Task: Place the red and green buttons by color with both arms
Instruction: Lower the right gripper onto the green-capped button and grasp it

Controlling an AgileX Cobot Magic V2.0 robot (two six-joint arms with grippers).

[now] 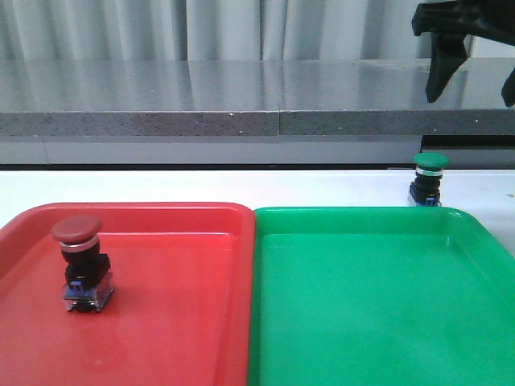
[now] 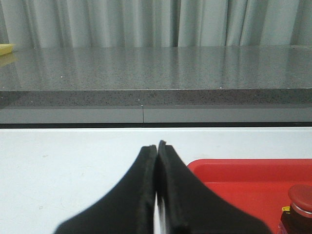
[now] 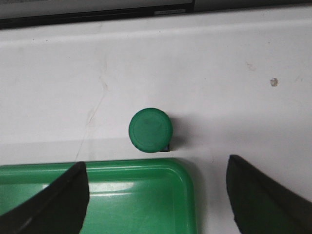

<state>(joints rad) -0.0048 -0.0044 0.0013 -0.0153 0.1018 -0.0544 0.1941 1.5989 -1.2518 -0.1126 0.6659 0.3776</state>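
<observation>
Buttons are sitting apart from each other: the dark red mushroom-head push-button (image 1: pixel 79 261) is standing upright inside the red plastic tray (image 1: pixel 177 322), near its far left side, while the green-capped push-button (image 1: pixel 427 178) is standing on the white table (image 1: pixel 201 186) just behind the far edge of the green plastic tray (image 1: pixel 378 305). The black right claw gripper (image 3: pixel 156 195) is hanging above the green button with fingers spread wide. The black left claw gripper (image 2: pixel 157 148) is showing its fingers pressed together, holding nothing.
</observation>
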